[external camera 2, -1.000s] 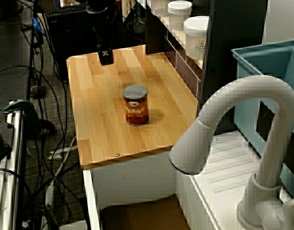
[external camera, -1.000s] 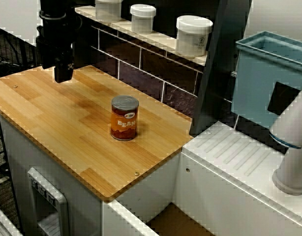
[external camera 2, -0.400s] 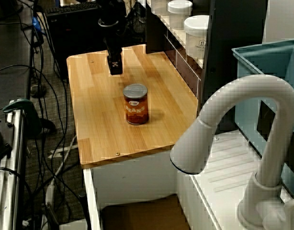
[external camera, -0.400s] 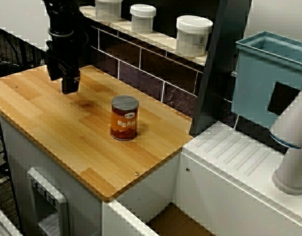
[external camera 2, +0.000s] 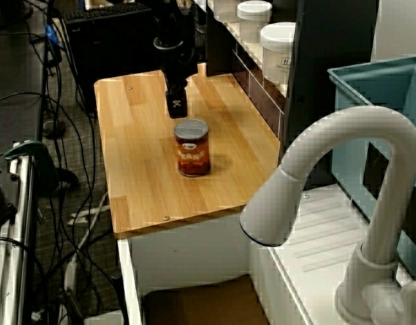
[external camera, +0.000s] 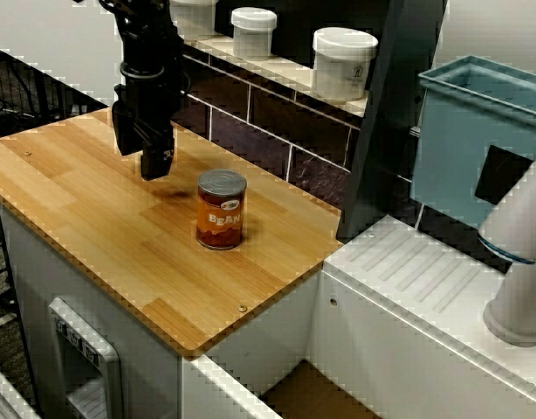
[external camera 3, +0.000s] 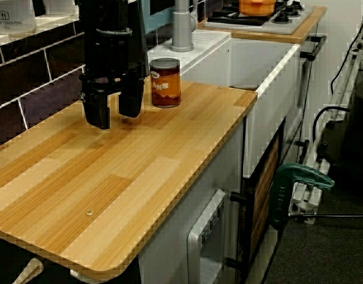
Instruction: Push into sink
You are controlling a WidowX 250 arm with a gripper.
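Observation:
An orange bean can (external camera: 221, 209) with a grey lid stands upright near the middle of the wooden counter (external camera: 93, 209). My black gripper (external camera: 154, 164) hangs just left of and behind it, apart from it, fingertips close above the wood. The side view shows my gripper (external camera 3: 116, 111) open, two fingers (external camera 3: 100, 115) spread with nothing between them and the can (external camera 3: 165, 83) beyond. In the faucet view my gripper (external camera 2: 177, 108) sits just behind the can (external camera 2: 192, 147). The sink (external camera: 313, 394) lies past the counter's right end, its brownish bottom (external camera 2: 194, 305) partly showing.
White jars (external camera: 342, 61) line a shelf on the dark tiled back wall. A pale blue tub (external camera: 477, 131) and ribbed white drainboard (external camera: 425, 271) lie right of the sink. A white faucet (external camera 2: 357, 203) arches over it. Cables (external camera 2: 66, 189) cover the floor.
My gripper has travelled a short way to the right and now hangs close to the can. The can has not moved.

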